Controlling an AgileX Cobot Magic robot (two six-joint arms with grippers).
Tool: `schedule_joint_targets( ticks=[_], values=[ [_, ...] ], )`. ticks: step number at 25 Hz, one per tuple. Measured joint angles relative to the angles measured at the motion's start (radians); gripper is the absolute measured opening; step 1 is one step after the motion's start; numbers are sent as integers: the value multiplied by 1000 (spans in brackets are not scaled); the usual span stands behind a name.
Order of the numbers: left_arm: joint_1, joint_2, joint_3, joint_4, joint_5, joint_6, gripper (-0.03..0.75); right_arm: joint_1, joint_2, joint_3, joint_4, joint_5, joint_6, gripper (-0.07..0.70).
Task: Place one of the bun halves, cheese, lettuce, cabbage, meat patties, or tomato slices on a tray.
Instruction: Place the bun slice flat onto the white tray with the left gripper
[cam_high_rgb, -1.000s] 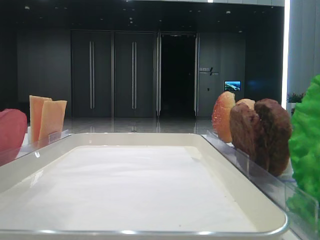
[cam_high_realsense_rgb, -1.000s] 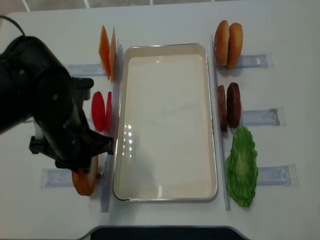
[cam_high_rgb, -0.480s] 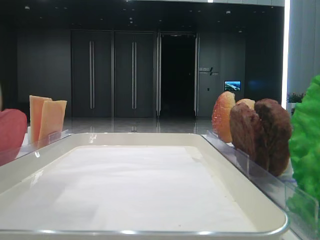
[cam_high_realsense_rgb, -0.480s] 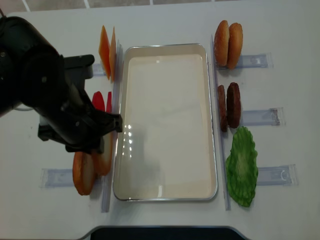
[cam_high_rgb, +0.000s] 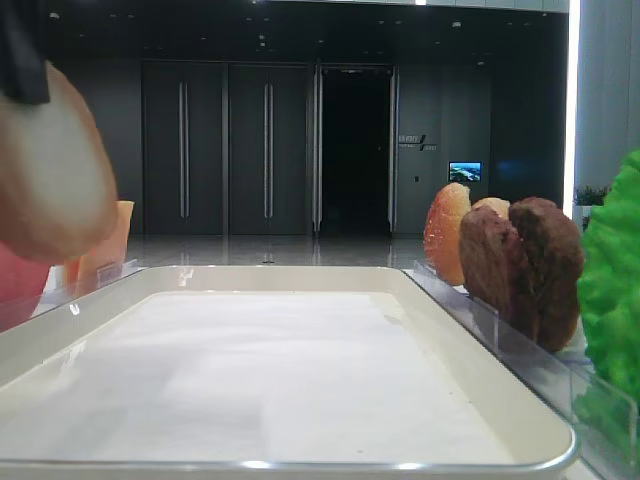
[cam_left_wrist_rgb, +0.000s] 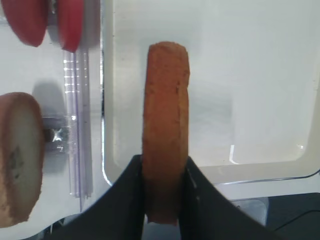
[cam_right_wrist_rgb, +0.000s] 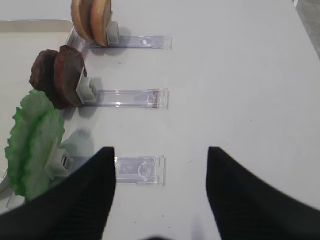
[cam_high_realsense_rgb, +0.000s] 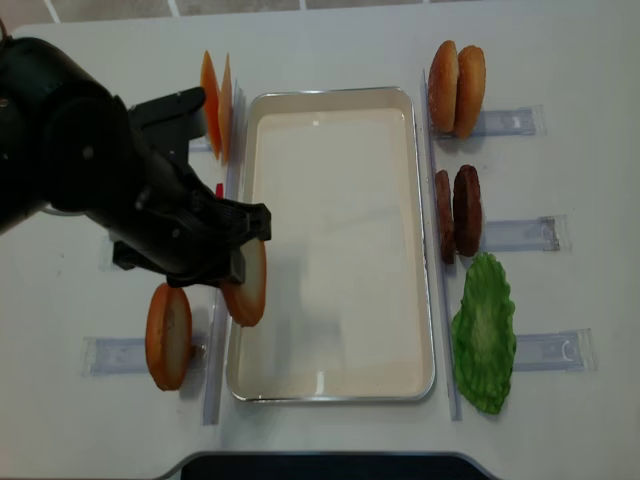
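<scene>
My left gripper (cam_left_wrist_rgb: 165, 172) is shut on a bun half (cam_left_wrist_rgb: 165, 120), held on edge by its golden-brown rim. The bun half (cam_high_realsense_rgb: 247, 287) hangs over the left rim of the cream-white tray (cam_high_realsense_rgb: 340, 93), near its front end. It looms blurred at the left (cam_high_rgb: 50, 170) above the tray's bare floor (cam_high_rgb: 280, 380). Another bun half (cam_high_realsense_rgb: 168, 337) stands in the rack left of the tray. My right gripper (cam_right_wrist_rgb: 160, 167) is open over bare table, nothing between its fingers. No cabbage shows.
Cheese (cam_high_realsense_rgb: 215, 105) and tomato slices (cam_left_wrist_rgb: 30, 22) stand in clear racks left of the tray. Two more buns (cam_high_realsense_rgb: 457, 88), meat patties (cam_high_realsense_rgb: 458, 212) and lettuce (cam_high_realsense_rgb: 484, 330) line the right side. A clear rack (cam_right_wrist_rgb: 137, 170) lies just ahead of my right gripper.
My left gripper has lifted one bun half out of the left rack and carried it right, over the tray's left rim. The other bun half stays in the rack.
</scene>
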Motion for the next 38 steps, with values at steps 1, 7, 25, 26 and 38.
schedule_joint_targets(
  ticks=[1, 7, 25, 26, 38],
  values=[
    [0, 6, 0, -22, -12, 17, 139, 0, 0, 0, 0, 0, 0, 415],
    [0, 59, 0, -132, -121, 112, 139, 0, 0, 0, 0, 0, 0, 415],
    [0, 320, -1, -554, -334, 500, 139, 0, 0, 0, 0, 0, 0, 415],
    [0, 328, -1, -579, -335, 523, 139, 0, 0, 0, 0, 0, 0, 415],
    [0, 358, -2, -677, -333, 616, 139, 0, 0, 0, 0, 0, 0, 415]
  ],
)
